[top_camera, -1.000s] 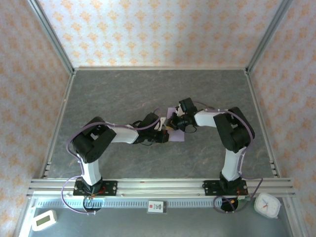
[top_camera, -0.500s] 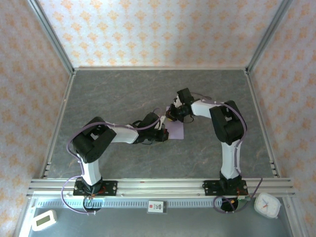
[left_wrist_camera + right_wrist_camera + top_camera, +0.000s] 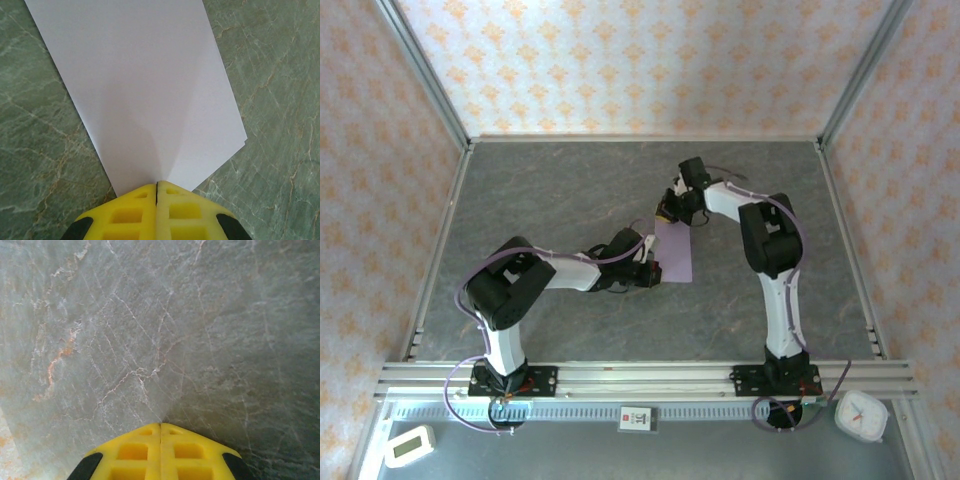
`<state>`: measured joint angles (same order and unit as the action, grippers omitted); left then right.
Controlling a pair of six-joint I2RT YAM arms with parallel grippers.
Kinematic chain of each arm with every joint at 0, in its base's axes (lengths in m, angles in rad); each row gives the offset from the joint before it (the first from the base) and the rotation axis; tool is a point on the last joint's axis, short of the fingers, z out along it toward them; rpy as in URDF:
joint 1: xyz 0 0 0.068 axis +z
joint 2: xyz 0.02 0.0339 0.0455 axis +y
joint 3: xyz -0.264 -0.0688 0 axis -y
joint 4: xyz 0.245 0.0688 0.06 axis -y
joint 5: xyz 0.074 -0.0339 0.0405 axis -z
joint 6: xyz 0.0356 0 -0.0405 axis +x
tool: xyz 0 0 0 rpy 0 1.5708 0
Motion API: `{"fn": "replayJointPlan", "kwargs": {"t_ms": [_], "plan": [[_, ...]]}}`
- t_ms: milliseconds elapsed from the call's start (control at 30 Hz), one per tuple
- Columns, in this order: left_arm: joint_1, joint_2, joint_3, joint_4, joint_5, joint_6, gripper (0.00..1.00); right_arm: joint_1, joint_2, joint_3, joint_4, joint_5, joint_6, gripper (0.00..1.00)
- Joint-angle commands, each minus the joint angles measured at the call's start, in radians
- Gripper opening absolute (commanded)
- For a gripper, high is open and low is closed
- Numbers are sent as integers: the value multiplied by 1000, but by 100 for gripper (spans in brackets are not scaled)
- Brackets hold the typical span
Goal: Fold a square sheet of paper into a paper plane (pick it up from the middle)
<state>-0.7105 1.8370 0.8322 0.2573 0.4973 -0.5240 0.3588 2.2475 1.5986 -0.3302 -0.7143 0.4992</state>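
Mid-fold, the thin lavender paper sheet (image 3: 675,250) lies doubled at the centre of the table (image 3: 550,190), edge pinched in the closed left gripper (image 3: 157,186), right gripper (image 3: 160,424) shut at its far end; next, probably pressing the crease flat.

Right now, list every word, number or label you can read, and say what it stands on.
Nothing is legible.
White tag on the front rail: red mark and dark print, too small to read.
Clock: dial too small to read.
White display box: screen unreadable.
Paper: nothing printed.
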Motion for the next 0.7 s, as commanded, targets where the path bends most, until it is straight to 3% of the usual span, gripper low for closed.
{"fn": "replayJointPlan", "kwargs": {"t_ms": [0,200,367,567,667], "plan": [[-30,47,-44,-115,17,-2,0,-21,93,99,7,111,-19,0],[-30,39,-41,-100,21,-26,0,-41,141,245,-28,95,4,0],[-31,17,4,-99,37,-67,0,-52,75,283,-64,82,-7,0],[-26,-52,96,-12,63,-239,0,-55,-187,-94,107,73,41,0],[-4,-83,150,15,49,-308,11,-61,-317,-289,189,75,74,0]]}}
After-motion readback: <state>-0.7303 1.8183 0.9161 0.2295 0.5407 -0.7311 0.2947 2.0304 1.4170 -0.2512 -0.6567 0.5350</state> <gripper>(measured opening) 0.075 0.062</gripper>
